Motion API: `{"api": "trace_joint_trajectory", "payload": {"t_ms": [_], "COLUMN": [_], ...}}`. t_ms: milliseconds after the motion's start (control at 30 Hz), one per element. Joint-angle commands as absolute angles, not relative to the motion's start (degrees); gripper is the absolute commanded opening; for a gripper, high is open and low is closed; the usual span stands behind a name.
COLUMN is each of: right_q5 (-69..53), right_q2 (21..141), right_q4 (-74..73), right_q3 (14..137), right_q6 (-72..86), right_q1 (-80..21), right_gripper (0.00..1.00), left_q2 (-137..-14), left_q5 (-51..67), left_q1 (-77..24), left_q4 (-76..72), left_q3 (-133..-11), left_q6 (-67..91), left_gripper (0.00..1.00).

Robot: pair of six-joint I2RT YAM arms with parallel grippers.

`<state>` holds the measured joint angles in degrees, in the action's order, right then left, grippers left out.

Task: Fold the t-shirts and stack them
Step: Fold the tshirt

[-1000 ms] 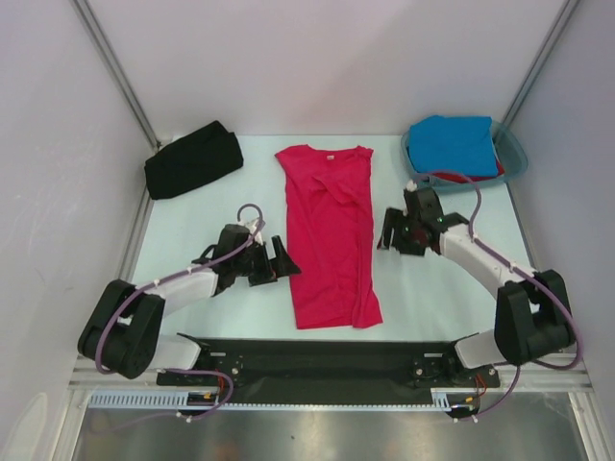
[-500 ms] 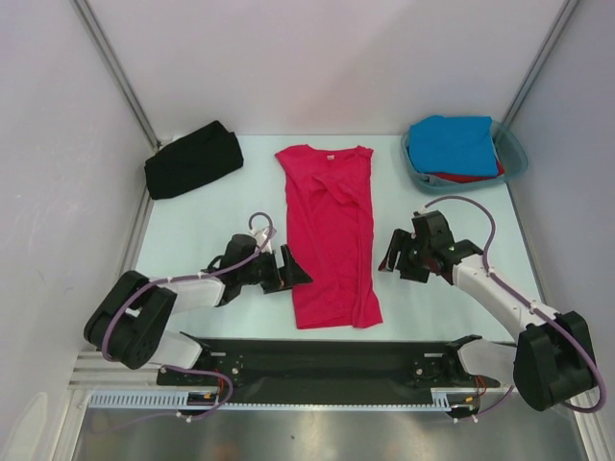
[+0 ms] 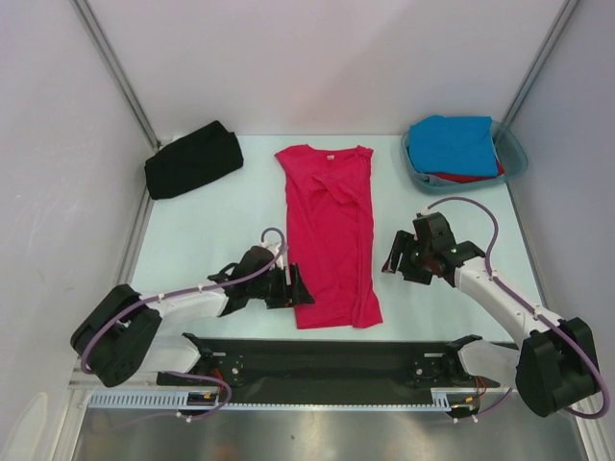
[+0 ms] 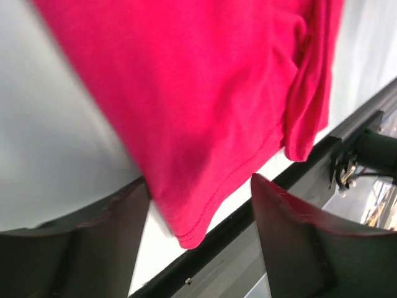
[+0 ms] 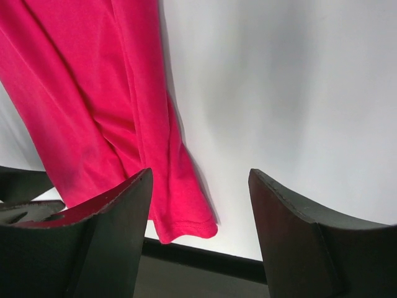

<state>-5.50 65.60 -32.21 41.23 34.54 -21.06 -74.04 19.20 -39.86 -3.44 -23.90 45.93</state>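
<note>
Cloth of the crimson-pink t-shirt (image 3: 329, 230) appeared limp and light; hem corners (image 4: 189, 236) suited pinching. Left gripper (image 4: 200, 180) and right gripper (image 5: 200, 172) stood spread.

pale table (image 3: 192, 230), white walls (image 3: 317, 58)

The pale surface (image 3: 202, 230) carries three things. A crimson-pink t-shirt (image 3: 332, 230) lies lengthwise down its middle, sides folded in, with the neck and small white label toward the far edge and the hem toward the near edge. A folded black t-shirt (image 3: 192, 160) sits in the far left corner, well apart from it. A translucent teal tub (image 3: 519, 154) stands in the far right corner.
</note>
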Motion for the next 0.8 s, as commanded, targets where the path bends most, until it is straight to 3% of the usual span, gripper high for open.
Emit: {"api": "trace_joint_trajectory", "payload": {"t_ms": [0, 33, 67, 133, 167, 267, 500, 767], "right_q5": [-4.13, -4.22, -4.22, -4.57, -4.74, -4.66, -4.22, -7.46], "right_q2": [64.16, 64.16, 64.16, 64.07, 64.25, 64.25, 65.47, 69.17], "right_q4": [-32.87, -32.7, -32.78, -32.52, -32.43, -32.61, -32.09, -29.89], "right_q3": [41.66, 41.49, 41.57, 41.31, 41.4, 41.22, 40.69, 39.99], "right_q6": [35.33, 35.42, 35.51, 35.6, 35.6, 35.25, 34.63, 35.42], "right_q1": [-21.44, -21.53, -21.45, -21.71, -21.71, -21.88, -21.97, -23.81], "right_gripper": [0.69, 0.68, 0.68, 0.69, 0.68, 0.68, 0.68, 0.66], "left_q2": [-75.85, -76.2, -76.46, -78.04, -78.92, -81.38, -81.92, -70.94], "left_q5": [11.25, 10.55, 10.29, 10.54, 10.72, 11.77, 10.29, 2.9], "left_q1": [-40.69, -40.87, -41.04, -41.13, -41.31, -42.44, -44.65, -44.65], "left_q4": [12.04, 12.56, 12.74, 12.22, 11.61, 9.76, 13.6, 28.56], "left_q3": [-19.78, -19.6, -19.6, -19.77, -20.12, -20.3, -21.88, -22.76], "left_q6": [45.35, 45.44, 45.53, 45.27, 45.26, 45.79, 45.71, 46.49], "left_gripper": [0.68, 0.63, 0.43, 0.29, 0.16, 0.0, 0.0, 0.0]}}
